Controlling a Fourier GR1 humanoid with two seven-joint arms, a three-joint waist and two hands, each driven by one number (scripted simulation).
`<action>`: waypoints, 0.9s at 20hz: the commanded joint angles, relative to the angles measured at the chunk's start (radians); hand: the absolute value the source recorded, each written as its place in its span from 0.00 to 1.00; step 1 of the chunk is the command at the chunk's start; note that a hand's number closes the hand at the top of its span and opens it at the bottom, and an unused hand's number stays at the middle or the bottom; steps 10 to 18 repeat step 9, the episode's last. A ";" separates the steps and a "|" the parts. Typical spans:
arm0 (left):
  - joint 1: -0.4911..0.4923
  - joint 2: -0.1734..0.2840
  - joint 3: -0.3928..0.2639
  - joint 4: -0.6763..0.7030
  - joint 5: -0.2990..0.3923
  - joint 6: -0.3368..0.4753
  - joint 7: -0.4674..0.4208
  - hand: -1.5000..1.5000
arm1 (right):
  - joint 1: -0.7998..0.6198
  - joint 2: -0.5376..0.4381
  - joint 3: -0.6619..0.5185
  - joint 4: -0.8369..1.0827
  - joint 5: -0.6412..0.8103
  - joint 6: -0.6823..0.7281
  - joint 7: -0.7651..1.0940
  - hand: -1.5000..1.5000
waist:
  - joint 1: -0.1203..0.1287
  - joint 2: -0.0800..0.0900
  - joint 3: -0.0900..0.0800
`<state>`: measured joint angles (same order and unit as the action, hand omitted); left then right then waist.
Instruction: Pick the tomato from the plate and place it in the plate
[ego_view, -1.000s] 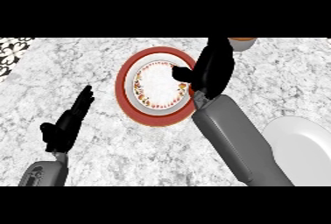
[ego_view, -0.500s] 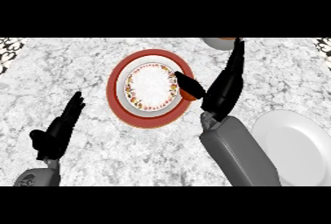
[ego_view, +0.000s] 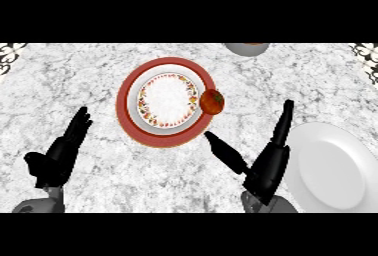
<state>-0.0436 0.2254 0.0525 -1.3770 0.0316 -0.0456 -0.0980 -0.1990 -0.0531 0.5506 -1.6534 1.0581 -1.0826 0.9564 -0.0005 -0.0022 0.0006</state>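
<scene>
Fingers (ego_view: 284, 117) of the right hand (ego_view: 267, 167) were straight and spread apart from the thumb (ego_view: 225, 151), clamped on nothing. That hand stood on the counter (ego_view: 96, 70) between 2 plates: the red-rimmed plate (ego_view: 127, 107) near the counter's far edge and the plain white plate (ego_view: 336, 167) at its right edge.

The tomato (ego_view: 212, 101) sat on the right rim of the red-rimmed plate, partly overhanging it toward the right. It lay beyond the right hand and to that hand's left, past the thumb tip, apart from both thumb and fingers. The tomato appeared nearly round, so no long axis could be told.

The left hand (ego_view: 59, 155) rested near the counter's left edge, open, fingers pointing up, on the far side of the red-rimmed plate from the tomato. The right hand was judged the nearer of the 2. The white plate held nothing visible.

A grey bowl (ego_view: 247, 48) showed at the far edge, cut off by the view.
</scene>
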 joint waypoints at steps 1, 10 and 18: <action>0.002 0.055 0.048 -0.031 0.046 -0.067 0.032 0.50 | 0.151 -0.055 0.082 -0.064 -0.060 -0.088 -0.079 0.00 | 0.000 0.001 0.000; -0.032 -0.025 0.014 0.054 -0.036 -0.006 -0.034 0.50 | 0.248 -0.135 0.125 0.015 -0.206 -0.240 -0.291 0.00 | 0.000 0.003 0.000; -0.032 -0.025 0.014 0.054 -0.036 -0.006 -0.034 0.50 | 0.248 -0.135 0.125 0.015 -0.206 -0.240 -0.291 0.00 | 0.000 0.003 0.000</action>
